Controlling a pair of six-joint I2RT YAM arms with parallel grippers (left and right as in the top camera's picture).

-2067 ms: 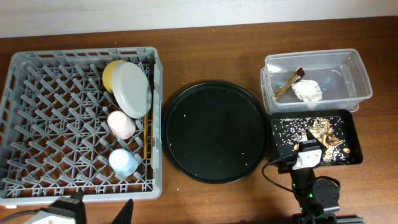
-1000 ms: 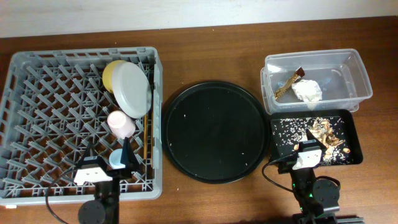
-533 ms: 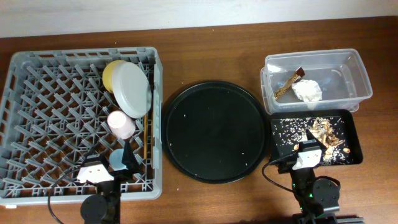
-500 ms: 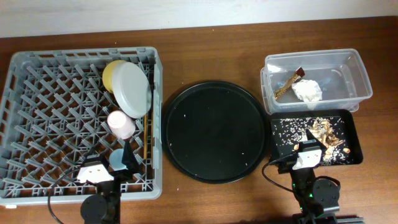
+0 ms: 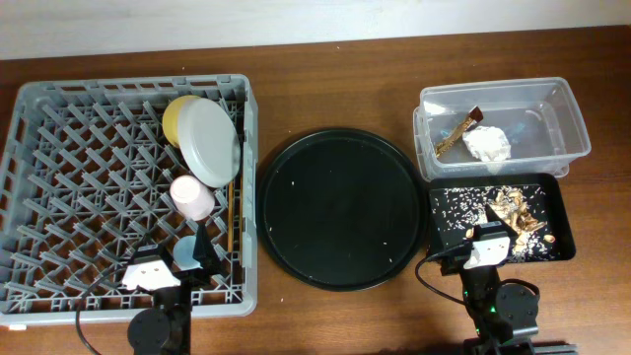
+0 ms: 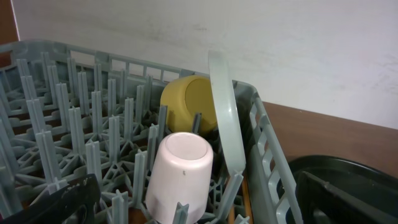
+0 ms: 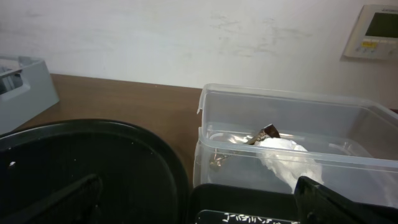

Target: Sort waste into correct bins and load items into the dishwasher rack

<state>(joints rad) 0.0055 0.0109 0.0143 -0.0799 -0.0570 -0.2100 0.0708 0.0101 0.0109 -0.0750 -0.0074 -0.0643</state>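
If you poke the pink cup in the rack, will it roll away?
Probably not far: the pink cup stands mouth down, and pegs of the rack stand close around it and should stop it. It looks small and smooth, so it is likely light, and might slip in a pinch.

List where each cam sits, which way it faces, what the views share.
Overhead: above the table, looking straight down on dishwasher rack, round black tray, clear tub, shallow black tray; left arm and right arm at the bottom edge.
Left wrist: low at the rack's near end, facing the wall past pink cup, plate, yellow bowl; left gripper's fingers in the bottom corners.
Right wrist: low, facing the wall over the clear tub; right gripper's fingers in the bottom corners.
Shared: the round black tray shows in all three.
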